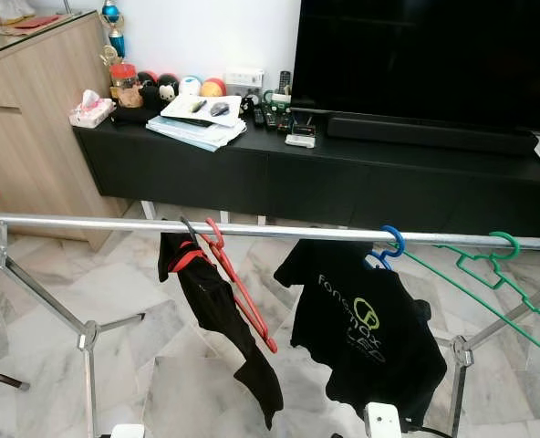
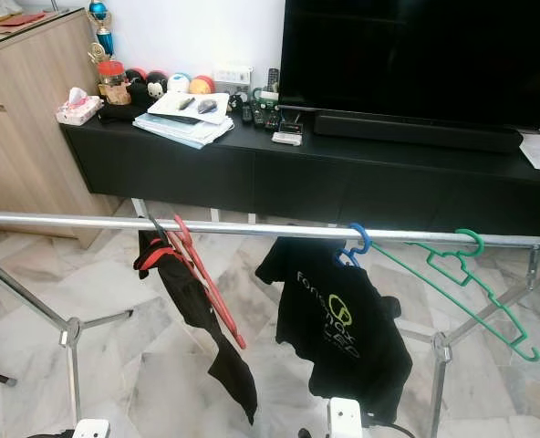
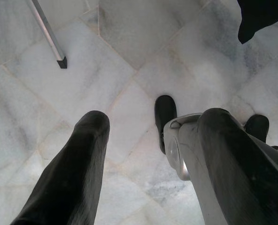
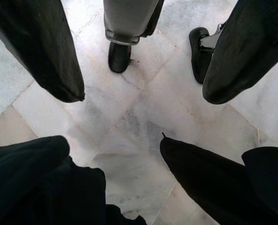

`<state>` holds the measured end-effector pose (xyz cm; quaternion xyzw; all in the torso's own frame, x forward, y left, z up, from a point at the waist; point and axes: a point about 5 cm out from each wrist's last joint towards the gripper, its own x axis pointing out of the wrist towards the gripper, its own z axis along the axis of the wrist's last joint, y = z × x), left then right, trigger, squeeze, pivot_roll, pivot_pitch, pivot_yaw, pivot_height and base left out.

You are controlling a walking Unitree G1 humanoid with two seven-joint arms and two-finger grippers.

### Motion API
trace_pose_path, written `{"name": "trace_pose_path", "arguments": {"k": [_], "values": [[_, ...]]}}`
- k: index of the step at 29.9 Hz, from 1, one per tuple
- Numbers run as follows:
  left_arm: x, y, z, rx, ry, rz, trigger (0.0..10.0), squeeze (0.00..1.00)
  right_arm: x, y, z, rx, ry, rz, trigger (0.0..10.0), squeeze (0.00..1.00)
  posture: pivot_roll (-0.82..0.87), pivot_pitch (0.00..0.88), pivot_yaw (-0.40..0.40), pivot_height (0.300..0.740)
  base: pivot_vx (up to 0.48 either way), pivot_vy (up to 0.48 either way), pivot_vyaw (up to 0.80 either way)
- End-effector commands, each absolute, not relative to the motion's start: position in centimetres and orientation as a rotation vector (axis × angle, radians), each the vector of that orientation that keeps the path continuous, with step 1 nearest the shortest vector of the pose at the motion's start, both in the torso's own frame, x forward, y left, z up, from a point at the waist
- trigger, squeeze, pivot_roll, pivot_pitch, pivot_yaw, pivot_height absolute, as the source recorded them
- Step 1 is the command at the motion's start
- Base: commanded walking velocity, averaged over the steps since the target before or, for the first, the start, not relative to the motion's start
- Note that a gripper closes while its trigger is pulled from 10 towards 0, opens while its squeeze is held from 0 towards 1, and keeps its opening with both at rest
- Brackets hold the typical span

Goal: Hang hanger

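Both end effectors hang low over the marble floor (image 3: 129, 56), the left end effector (image 3: 148, 154) and the right end effector (image 4: 139, 56) each with fingers spread and holding nothing. Ahead, the rail (image 1: 88, 222) carries a red hanger (image 1: 238, 278) with a black garment (image 1: 220, 319), a blue hanger (image 1: 390, 245) with a black T-shirt (image 1: 361, 328), and a bare green hanger (image 1: 489, 274) at the right.

The floor (image 1: 142, 365) is pale marble tile with grey veins. A long black cabinet (image 1: 343, 182) stands against a white wall (image 1: 206, 36), carrying a large dark TV (image 1: 434, 55), a soundbar (image 1: 430, 135), papers (image 1: 202, 123), a tissue box (image 1: 91, 111) and small toys. A wooden cupboard (image 1: 33, 119) stands at the left.
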<state>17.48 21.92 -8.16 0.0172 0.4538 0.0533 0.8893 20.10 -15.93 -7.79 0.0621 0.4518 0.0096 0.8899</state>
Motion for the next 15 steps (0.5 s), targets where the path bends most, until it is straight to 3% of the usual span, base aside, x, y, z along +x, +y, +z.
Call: {"name": "trace_pose_path", "arguments": {"k": [1,9,10,11,12,15], "values": [[17.07,21.83,-8.41,0.038,0.963,0.118,10.0,0.0,20.14,-16.04,-7.77,0.125,0.94,0.016,10.0,0.0,0.1,0.065,-0.031,0.74,0.0,0.0,0.0],[17.07,21.83,-8.41,0.038,0.963,0.118,10.0,0.0,20.14,-16.04,-7.77,0.125,0.94,0.016,10.0,0.0,0.1,0.065,-0.031,0.74,0.0,0.0,0.0],[17.07,21.82,-8.41,0.038,0.963,0.118,10.0,0.0,20.19,-16.04,-7.74,0.118,0.936,0.021,10.0,0.0,0.0,0.0,0.0,0.74,0.0,0.0,0.0],[17.07,21.82,-8.41,0.038,0.963,0.118,10.0,0.0,20.19,-16.04,-7.74,0.118,0.936,0.021,10.0,0.0,0.0,0.0,0.0,0.74,0.0,0.0,0.0],[17.06,21.58,-8.48,0.018,0.963,0.134,10.0,0.0,20.23,-16.06,-7.68,0.141,0.919,0.026,10.0,0.0,0.13,0.017,-0.045,0.74,0.0,0.0,0.0],[17.04,21.38,-8.53,0.01,0.964,0.136,10.0,0.0,20.21,-16.01,-7.68,0.154,0.914,0.028,10.0,0.0,0.12,0.012,-0.044,0.74,0.0,0.0,0.0]]}}
